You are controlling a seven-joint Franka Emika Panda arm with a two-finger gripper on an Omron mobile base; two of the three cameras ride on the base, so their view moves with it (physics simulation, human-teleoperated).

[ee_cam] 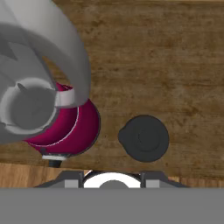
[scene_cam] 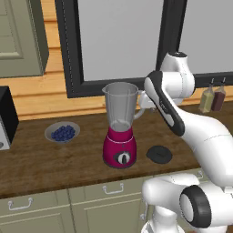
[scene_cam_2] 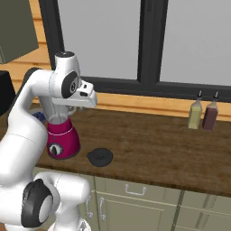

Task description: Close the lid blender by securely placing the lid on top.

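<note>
The blender (scene_cam: pixel 120 125) stands on the wooden counter, with a magenta base, a black dial and a clear grey jar whose mouth is uncovered. The lid (scene_cam: pixel 159 154), a flat black disc, lies on the counter just right of the base, apart from it. In the right base view the blender (scene_cam_2: pixel 63 137) is partly behind my arm and the lid (scene_cam_2: pixel 100 157) is in the open. My gripper (ee_cam: pixel 112 177) hangs just right of the jar's top, pointing down, shut and holding nothing. From there I look into the jar of the blender (ee_cam: pixel 30 105), with the lid (ee_cam: pixel 143 138) to its right.
A grey bowl of blueberries (scene_cam: pixel 62 132) sits left of the blender. Two bottles (scene_cam_2: pixel 203 113) stand at the back right under the window. A black appliance (scene_cam: pixel 7 116) is at the far left. The counter (scene_cam_2: pixel 149 144) has bare wood between lid and bottles.
</note>
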